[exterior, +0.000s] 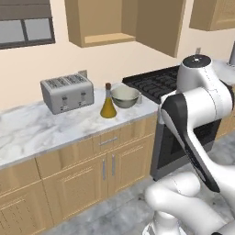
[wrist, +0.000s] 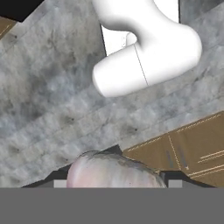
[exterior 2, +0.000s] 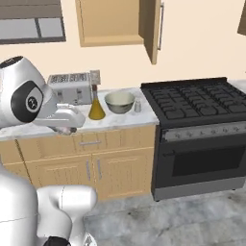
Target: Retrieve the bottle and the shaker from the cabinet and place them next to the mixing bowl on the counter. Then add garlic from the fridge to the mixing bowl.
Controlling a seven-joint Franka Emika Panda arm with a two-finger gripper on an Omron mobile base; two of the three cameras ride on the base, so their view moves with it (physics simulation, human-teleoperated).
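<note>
On the marble counter [exterior: 55,124], bottle [exterior: 108,108] beside mixing bowl [exterior: 125,97], toaster [exterior: 67,93] behind, gripper [wrist: 114,180] clamped on garlic [wrist: 114,173].

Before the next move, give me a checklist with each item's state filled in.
1. Bottle stands beside the mixing bowl on the counter: ok.
2. Shaker stands at the bowl's other side: ok.
3. Garlic sits between the fingertips of the gripper: ok, looks held.
4. Bowl has room inside: ok, looks empty.
5. Gripper over the bowl: not ok; the hand view looks down at floor.
6. Cabinet door shut: not ok, open.
</note>
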